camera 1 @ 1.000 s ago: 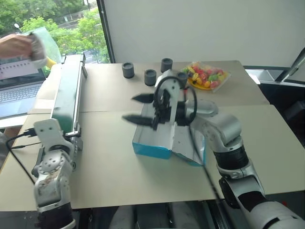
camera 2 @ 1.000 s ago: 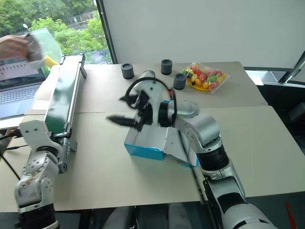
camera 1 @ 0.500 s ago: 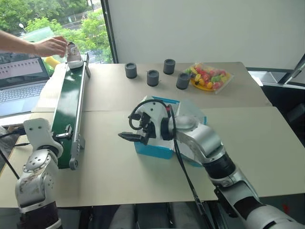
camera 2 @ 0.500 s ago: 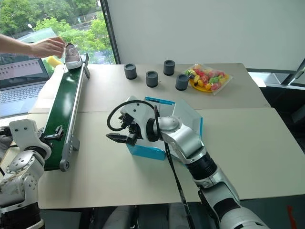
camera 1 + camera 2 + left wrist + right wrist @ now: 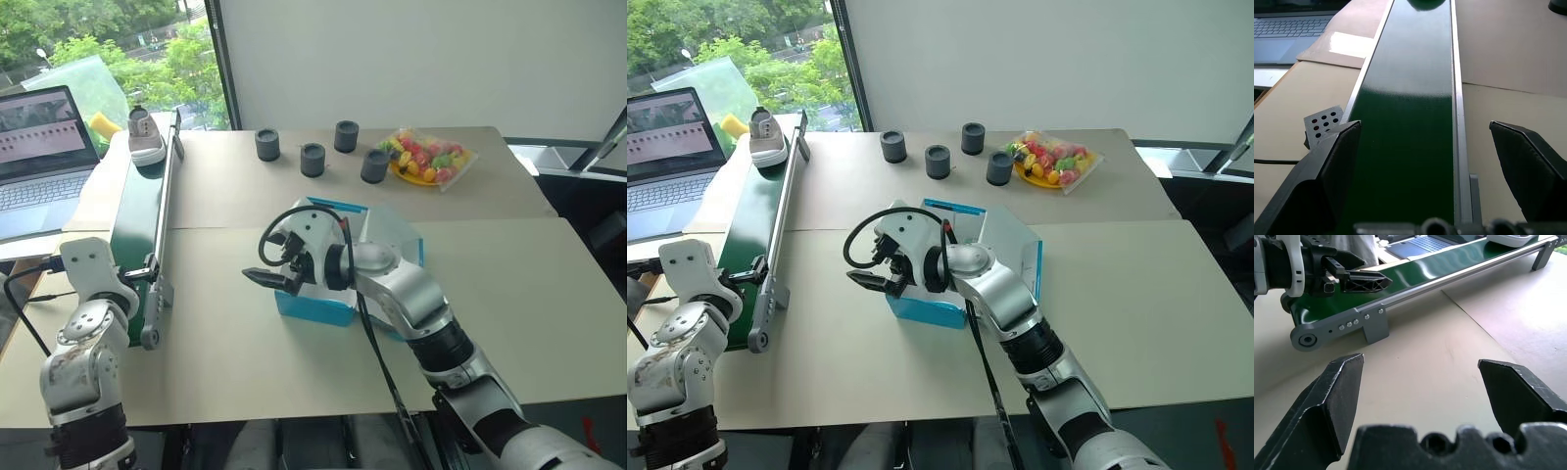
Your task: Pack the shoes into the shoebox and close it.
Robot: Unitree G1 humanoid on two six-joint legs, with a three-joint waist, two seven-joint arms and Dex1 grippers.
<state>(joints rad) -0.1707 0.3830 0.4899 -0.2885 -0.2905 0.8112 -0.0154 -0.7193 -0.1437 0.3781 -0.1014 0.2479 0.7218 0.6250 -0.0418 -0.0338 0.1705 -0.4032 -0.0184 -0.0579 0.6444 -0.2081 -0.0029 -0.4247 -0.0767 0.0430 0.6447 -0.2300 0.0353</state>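
One grey shoe (image 5: 147, 137) with a pale sole stands on the far end of the green conveyor belt (image 5: 137, 225). The turquoise shoebox (image 5: 312, 305) sits mid-table, white inside, with its lid (image 5: 397, 243) swung open to the right. My right gripper (image 5: 266, 277) hangs open just over the box's left front corner, pointing left with nothing between its fingers. My left gripper (image 5: 1435, 161) is open at the near end of the conveyor, one finger on each side of the belt, far from the shoe.
An open laptop (image 5: 39, 147) sits left of the conveyor. Four black cylinders (image 5: 312, 159) and a bag of colourful sweets (image 5: 426, 157) stand at the back of the table. A black cable (image 5: 24, 294) lies near my left arm.
A person's hand set the shoe on the conveyor's far end and withdrew. My right gripper came down and forward to the box's left corner. The left arm stayed put.
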